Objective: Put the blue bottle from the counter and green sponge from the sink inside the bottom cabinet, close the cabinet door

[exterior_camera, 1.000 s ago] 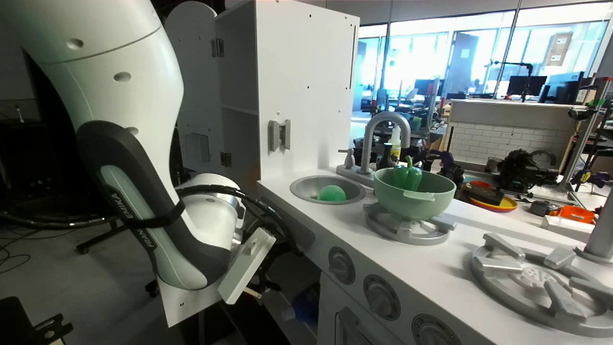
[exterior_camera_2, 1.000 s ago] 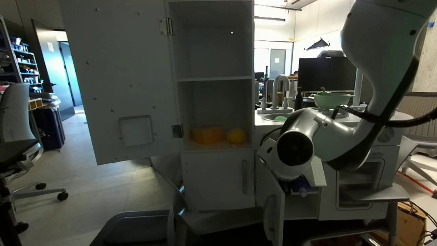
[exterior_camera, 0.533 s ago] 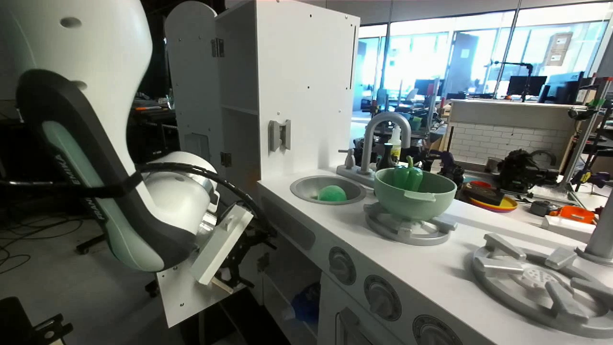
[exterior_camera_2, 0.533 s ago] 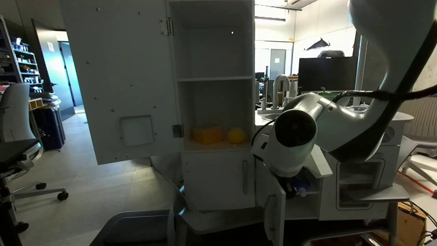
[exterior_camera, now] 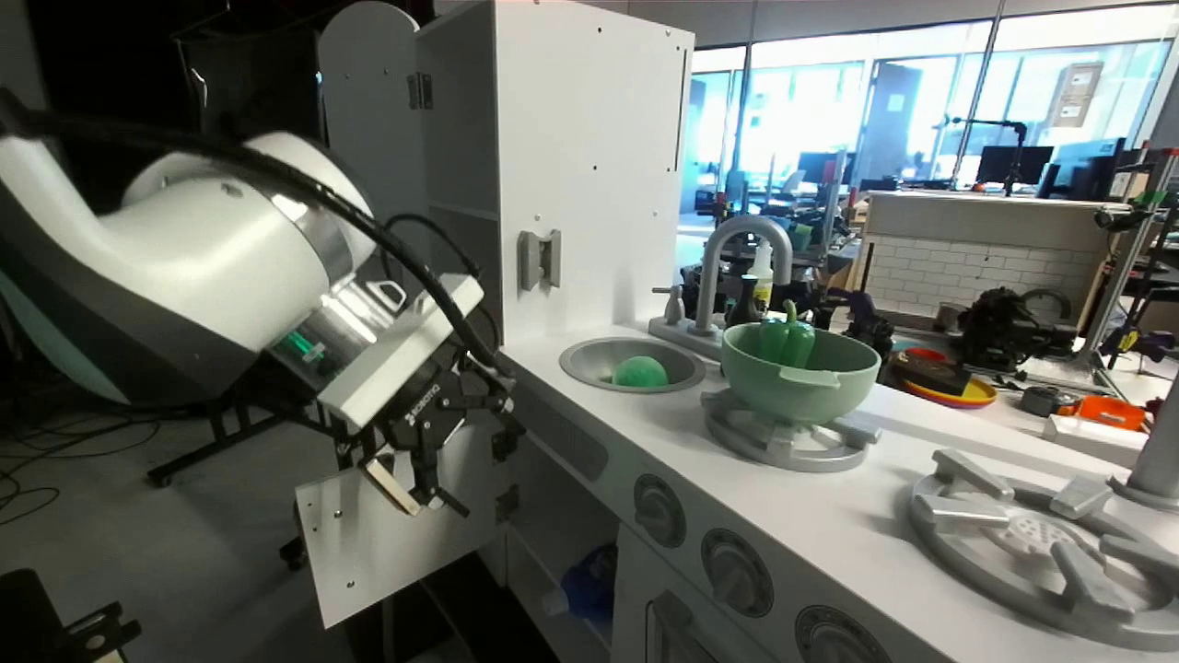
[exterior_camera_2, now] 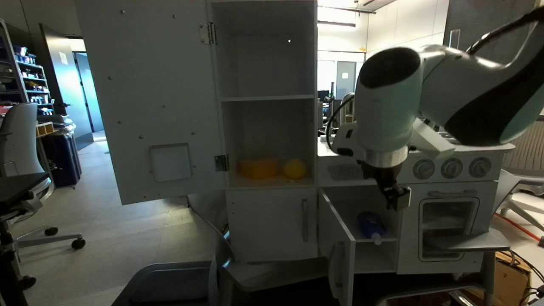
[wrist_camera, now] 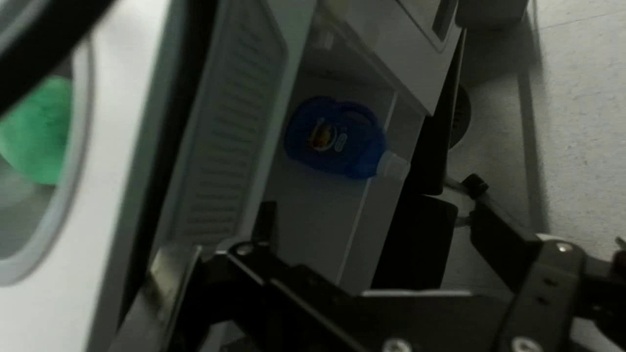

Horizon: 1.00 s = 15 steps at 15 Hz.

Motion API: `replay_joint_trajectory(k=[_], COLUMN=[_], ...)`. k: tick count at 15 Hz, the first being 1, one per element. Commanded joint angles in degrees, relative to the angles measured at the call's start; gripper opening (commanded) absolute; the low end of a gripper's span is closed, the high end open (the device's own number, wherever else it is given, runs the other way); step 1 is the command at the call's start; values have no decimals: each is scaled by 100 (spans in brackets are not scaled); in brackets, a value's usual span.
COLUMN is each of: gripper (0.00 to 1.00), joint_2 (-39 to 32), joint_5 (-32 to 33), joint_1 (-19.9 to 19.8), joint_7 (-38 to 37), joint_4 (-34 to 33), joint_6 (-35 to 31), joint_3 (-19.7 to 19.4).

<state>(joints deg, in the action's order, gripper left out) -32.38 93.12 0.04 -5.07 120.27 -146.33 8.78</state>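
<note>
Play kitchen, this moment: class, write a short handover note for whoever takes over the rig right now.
Claw: open, nothing seen in its grip, outside the cabinet under the sink.
Blue bottle: lying on its side on the shelf inside that cabinet, capped end towards the opening.
Green sponge: in the sink.
Cabinet door: open.
Done: bottle inside.
Left: fetch the sponge, put it in with the bottle, close the door.
</note>
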Motion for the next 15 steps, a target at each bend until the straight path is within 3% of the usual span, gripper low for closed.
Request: replay_joint_trajectory(k=[1,2,3,5,7,8,12,15], gripper=[100,100,100,100,100,100,100,100], joint_2=[1119,1312,1394,1602,1622,1597,1282,747], joint_5=[-1359,-1825,-2363,-3323,-4303,-4787,-5956,-6267], joint_1=[-233,-293,-527,-775,-810,-413,-357,-230], joint_7=[1236,1598,1963,2557,3077,3331,4154,4319], joint_4=[481,437,262,-17,-586,-934,-2423,-3446], joint_6=[-191,-197,48,202,590,729,1638,2271], joint_3=[-32,-35,311,553,719,331,8,-286])
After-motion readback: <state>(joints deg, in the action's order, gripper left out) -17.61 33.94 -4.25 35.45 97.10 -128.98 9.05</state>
